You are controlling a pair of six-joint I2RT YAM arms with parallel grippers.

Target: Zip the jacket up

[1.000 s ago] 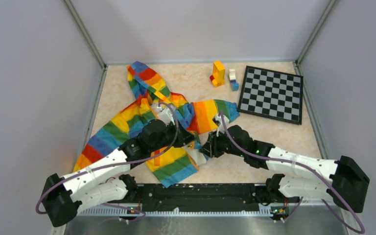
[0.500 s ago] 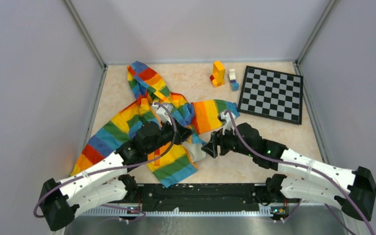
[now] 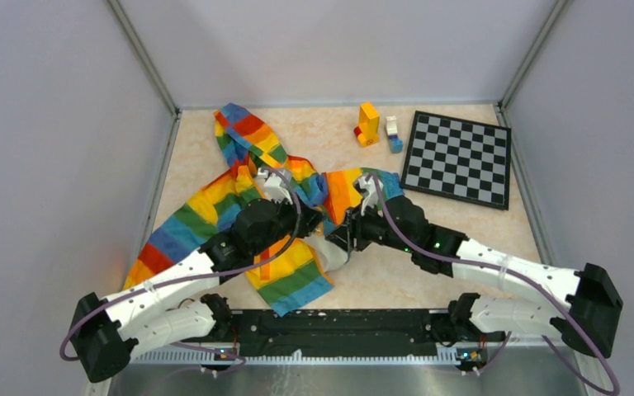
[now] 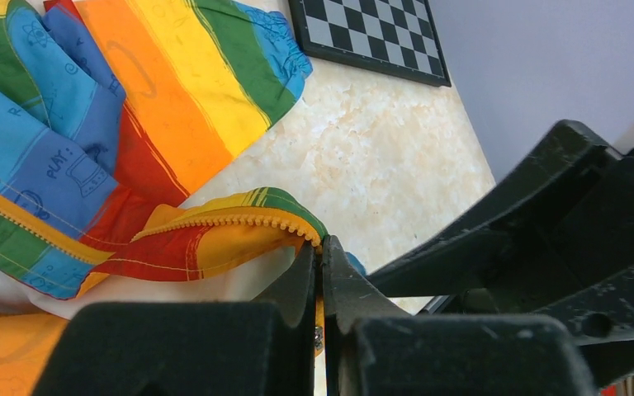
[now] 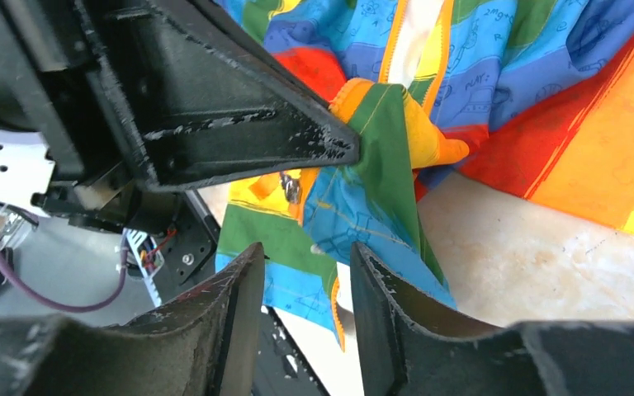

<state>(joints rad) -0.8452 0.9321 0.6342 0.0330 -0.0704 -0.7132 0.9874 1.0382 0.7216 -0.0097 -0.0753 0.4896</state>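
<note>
1. Firstly, the word "PLAY" is read in dark print on a blue stripe of the jacket; the other small print on the cloth cannot be made out.
2. The jacket is spread over the left and middle of the table. Its hood is at the far side, one sleeve is laid toward the near left, and the other is laid toward the right.
3. The jaws of the left gripper are pressed together on the yellow zipper edge, at the end of its teeth.
4. The jaws of the right gripper are seen apart, just beside the left gripper. A blue and green fold of cloth is seen through the gap, but whether it is touched cannot be told.
5. A chessboard is laid at the far right, near the right sleeve cuff but apart from it.
6. An orange block and a white and blue block are placed just left of the chessboard.
7. The middle of the jacket is covered by both arms in the top view.
</note>
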